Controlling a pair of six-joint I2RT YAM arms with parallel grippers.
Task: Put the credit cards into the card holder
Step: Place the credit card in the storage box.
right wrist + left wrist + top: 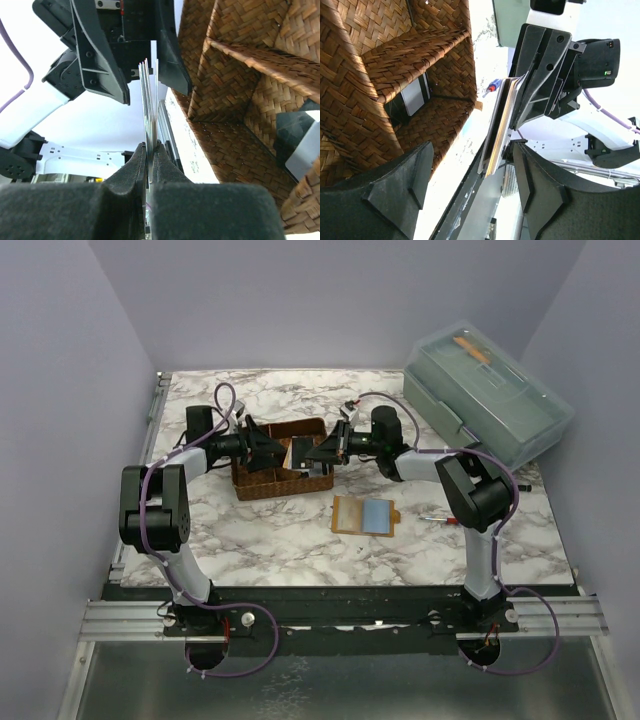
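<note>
Pinching the credit cards (149,100) by their flat faces, right gripper (151,150) is clamped tight; left gripper (472,150) stands spread around their far end. Likely light, stiff, slick: squeeze the faces squarely.

Top view: even, diffuse light from above; white marbled worktop (300,540) bright, only faint soft shadows on it; slightly soft overall. Wrist views: far background blown out to white; brown woven basket (380,75) sharp, its compartments in deep shadow; near black fingers (395,195) soft-focused, almost featureless.
</note>
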